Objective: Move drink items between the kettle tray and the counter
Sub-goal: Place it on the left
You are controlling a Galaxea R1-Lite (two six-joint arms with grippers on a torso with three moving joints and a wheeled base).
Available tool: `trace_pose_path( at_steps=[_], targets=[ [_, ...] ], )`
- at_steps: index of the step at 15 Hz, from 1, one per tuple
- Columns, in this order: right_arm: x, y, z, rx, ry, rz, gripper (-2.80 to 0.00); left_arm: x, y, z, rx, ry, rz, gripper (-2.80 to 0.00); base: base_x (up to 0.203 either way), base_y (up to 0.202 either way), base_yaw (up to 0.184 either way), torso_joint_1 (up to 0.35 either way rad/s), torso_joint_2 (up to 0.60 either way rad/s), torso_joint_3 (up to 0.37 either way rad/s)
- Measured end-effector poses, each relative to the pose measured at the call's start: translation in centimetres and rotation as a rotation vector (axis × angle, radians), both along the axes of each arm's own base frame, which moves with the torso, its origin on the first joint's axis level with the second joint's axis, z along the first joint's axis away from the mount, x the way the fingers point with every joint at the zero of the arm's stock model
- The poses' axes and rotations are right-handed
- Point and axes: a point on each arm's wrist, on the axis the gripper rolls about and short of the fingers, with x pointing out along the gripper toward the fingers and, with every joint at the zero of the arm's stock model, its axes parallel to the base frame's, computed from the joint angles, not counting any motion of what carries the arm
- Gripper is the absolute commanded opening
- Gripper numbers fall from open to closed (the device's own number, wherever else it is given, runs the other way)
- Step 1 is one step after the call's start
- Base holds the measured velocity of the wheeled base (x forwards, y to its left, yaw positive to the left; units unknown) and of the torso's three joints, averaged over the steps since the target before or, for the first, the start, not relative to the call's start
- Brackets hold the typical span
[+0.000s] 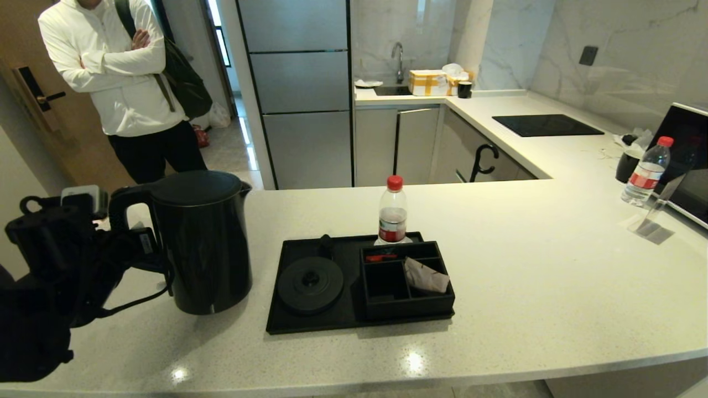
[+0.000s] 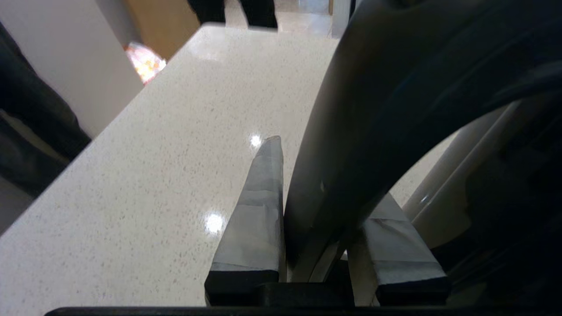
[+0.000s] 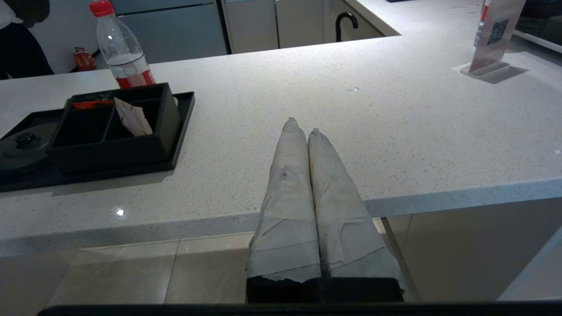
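The matte-black kettle (image 1: 202, 243) is held roughly upright above the pale speckled counter (image 1: 525, 276), left of the black kettle tray (image 1: 279, 318). My left gripper (image 1: 133, 237) is shut on its loop handle (image 2: 351, 153), with a taped finger (image 2: 259, 206) on each side. The round kettle base (image 1: 310, 284) on the tray is bare. A beige sachet (image 1: 425, 276) leans in the black organiser box (image 1: 406, 301). My right gripper (image 3: 303, 127) is shut on nothing, over the counter's front edge, right of the tray (image 3: 184, 114); it does not show in the head view.
A red-capped bottle (image 1: 392, 213) stands at the tray's back edge. At the far right are another bottle (image 1: 644, 171), a clear sign stand (image 1: 655, 213), a black mug (image 1: 628, 166) and a microwave (image 1: 691, 160). The black hob (image 1: 545, 125) lies behind. A person (image 1: 127, 83) stands back left.
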Motion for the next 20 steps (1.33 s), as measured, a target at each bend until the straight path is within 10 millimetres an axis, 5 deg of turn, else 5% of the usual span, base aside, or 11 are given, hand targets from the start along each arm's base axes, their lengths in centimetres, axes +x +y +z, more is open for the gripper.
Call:
trace_pose_path(
  at_steps=[20],
  targets=[
    [0.0, 0.0, 0.0, 0.001, -0.001, 0.0, -2.8, -0.3, 0.9, -5.9, 0.002, 0.098, 0.033, -2.8, 0.0, 0.0, 0.0, 0.0, 0.0, 0.0]
  ],
)
